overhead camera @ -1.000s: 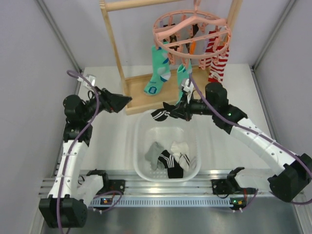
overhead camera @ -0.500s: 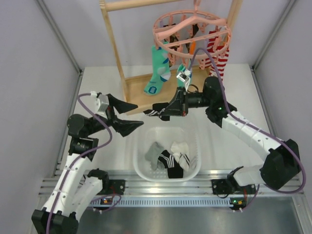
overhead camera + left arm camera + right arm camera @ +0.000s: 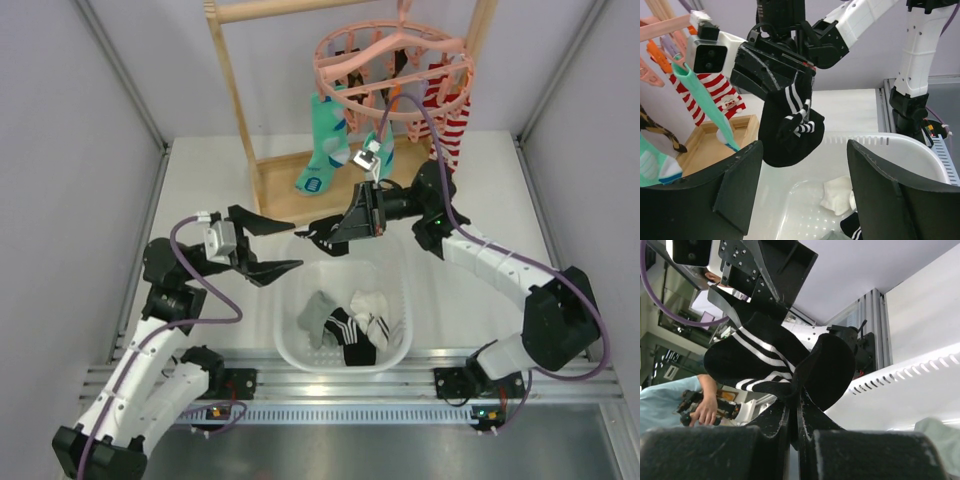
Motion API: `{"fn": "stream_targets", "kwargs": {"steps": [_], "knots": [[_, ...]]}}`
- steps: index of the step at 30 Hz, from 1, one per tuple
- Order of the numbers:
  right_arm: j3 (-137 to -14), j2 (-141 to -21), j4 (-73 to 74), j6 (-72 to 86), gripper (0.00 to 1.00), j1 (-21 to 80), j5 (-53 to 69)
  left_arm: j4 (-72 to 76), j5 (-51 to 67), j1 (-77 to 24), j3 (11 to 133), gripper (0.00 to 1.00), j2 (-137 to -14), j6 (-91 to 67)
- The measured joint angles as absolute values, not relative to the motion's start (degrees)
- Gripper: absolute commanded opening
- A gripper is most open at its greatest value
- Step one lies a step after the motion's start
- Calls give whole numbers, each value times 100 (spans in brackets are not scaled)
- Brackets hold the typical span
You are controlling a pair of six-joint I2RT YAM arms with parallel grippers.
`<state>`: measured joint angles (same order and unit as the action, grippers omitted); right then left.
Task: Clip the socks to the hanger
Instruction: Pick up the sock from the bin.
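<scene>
White-striped and black, the small ankle sock (image 3: 790, 130) is hanging clamped in the right gripper (image 3: 340, 230), whose fingers are pinching together in its wrist view. The left gripper (image 3: 296, 244) is gaping apart at the sock's nine o'clock. The overhead view is showing the round pink plastic hanger (image 3: 400, 112), at the sock's one o'clock.

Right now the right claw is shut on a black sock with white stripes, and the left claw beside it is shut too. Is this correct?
Not quite. The left claw is open, not shut: the left wrist view shows its two fingers standing wide apart, facing the black sock. The rest holds: the right claw is shut on that sock with white stripes.
</scene>
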<state>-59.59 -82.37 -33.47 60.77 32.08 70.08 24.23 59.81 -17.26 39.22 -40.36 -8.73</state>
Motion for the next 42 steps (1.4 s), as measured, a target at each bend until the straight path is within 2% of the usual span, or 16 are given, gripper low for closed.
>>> {"fn": "stream_targets", "kwargs": {"steps": [5, 12, 16, 17, 18, 20, 22, 24, 27, 32, 35, 38, 42], "knots": [[-5955, -8313, -3721, 6506, 0, 3208, 7091, 2397, 5841, -2139, 3999, 69, -4313, -602], [-5955, -8313, -3815, 6674, 0, 3214, 7216, 2349, 5430, -2639, 4121, 52, -4606, -425], [-5922, -8313, -3817, 6709, 0, 3214, 7238, 2344, 5277, -2738, 4174, 36, -4654, -432], [-5920, -8313, -3815, 6713, 0, 3214, 7238, 2338, 5260, -2755, 4193, 26, -4668, -443], [-5918, -8313, -3815, 6713, 6, 3214, 7238, 2333, 5238, -2768, 4213, 19, -4676, -447], [-5918, -8313, -3789, 6702, 27, 3214, 7234, 2290, 5190, -2786, 4270, 0, -4694, -462], [-5916, -8309, -3627, 6499, 41, 3197, 7207, 2185, 5146, -2792, 4368, 0, -4735, -460], [-5920, -8287, -3253, 6106, 60, 3129, 7166, 2014, 5113, -2792, 4491, 0, -4781, -460], [-6160, -8208, -1955, 4952, 70, 2849, 7011, 1678, 5087, -2792, 4689, 0, -4866, -499], [-7485, -8136, 891, 2010, 77, 2276, 6488, 668, 5052, -2792, 5443, 0, -5356, -556], [-8195, -7977, 2056, 462, 80, 2158, 6208, 64, 5122, -2794, 5765, 0, -5605, -460], [-8729, -7782, 3011, -1074, 81, 2338, 5911, -668, 5306, -2803, 6176, 0, -5957, -309], [-9172, -7708, 4029, -2862, 82, 3074, 5441, -1529, 5478, -2832, 6729, 0, -6460, -97]]}}
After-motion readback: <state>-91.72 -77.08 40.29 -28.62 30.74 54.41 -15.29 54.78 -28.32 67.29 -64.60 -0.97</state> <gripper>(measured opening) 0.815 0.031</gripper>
